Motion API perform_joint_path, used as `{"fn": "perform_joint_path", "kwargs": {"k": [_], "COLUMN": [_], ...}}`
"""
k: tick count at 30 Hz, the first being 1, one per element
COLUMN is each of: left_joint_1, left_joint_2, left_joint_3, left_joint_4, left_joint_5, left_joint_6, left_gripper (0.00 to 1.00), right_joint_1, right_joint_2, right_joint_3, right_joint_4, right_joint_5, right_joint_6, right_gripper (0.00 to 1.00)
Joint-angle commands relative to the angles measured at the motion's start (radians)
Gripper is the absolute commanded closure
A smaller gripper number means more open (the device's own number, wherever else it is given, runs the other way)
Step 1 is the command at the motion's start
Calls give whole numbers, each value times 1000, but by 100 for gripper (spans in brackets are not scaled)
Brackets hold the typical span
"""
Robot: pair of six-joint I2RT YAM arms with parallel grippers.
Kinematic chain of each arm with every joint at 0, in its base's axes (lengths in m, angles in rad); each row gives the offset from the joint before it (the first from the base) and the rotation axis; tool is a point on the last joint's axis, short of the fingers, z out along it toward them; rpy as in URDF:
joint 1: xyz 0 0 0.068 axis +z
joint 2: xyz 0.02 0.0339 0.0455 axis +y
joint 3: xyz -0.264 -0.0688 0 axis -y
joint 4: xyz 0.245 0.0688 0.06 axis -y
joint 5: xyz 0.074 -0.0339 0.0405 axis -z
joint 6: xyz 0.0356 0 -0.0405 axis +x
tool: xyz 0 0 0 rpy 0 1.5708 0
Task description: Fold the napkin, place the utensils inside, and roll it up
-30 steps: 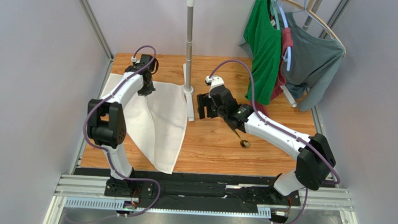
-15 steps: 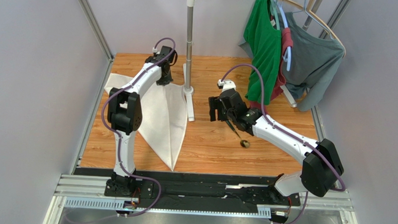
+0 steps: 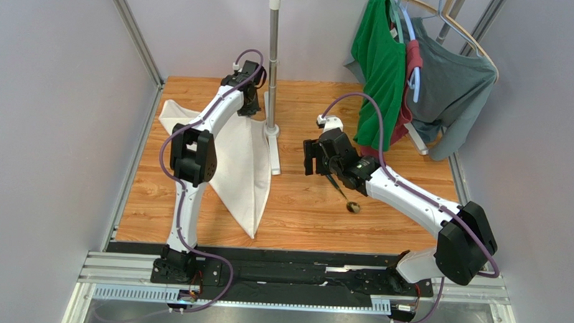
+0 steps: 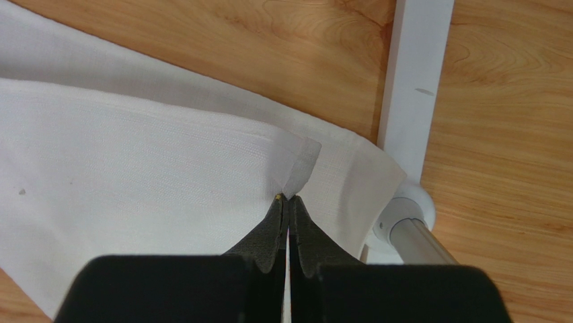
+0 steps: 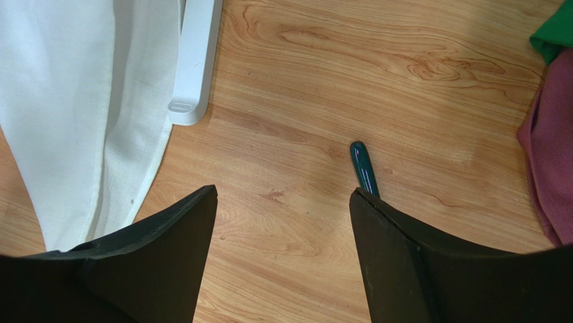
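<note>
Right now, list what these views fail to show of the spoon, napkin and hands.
- Right wrist view: the spoon has its bowl hidden behind a finger of the open right hand.
- Top view: the left arm covers part of the napkin; both wrist views cut it off.
- Left wrist view: the left hand is shut on a napkin corner; how much cloth is inside is hidden.

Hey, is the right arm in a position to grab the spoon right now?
Probably yes. The right pincer hangs open over the spoon, which lies on the wooden table with nothing covering it.
</note>
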Motion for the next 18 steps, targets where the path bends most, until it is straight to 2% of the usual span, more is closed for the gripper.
{"fn": "perform_joint_path", "kwargs": {"k": [1, 13, 15, 16, 17, 18], "left_joint_1": [-16, -30, -30, -30, -28, -28], "left_joint_2": [25, 94, 86, 58, 36, -26], "left_joint_3": [74, 126, 127, 113, 98, 73], "left_joint_4": [6, 44, 42, 42, 50, 58], "left_joint_5": [58, 113, 104, 93, 61, 38], "left_joint_6": [-16, -12, -1, 4, 10, 28], "left_gripper": [100, 99, 80, 63, 40, 27], "right_joint_1": [-6, -9, -9, -9, -11, -9], "right_joint_2": [-16, -4, -5, -8, -8, -15], "right_joint_3": [2, 2, 5, 6, 8, 8], "right_joint_4": [25, 26, 21, 19, 18, 18], "right_joint_5": [15, 11, 6, 5, 1, 0], "right_joint_6": [10, 14, 14, 15, 15, 12], "right_gripper": [23, 23, 23, 23, 23, 23]}}
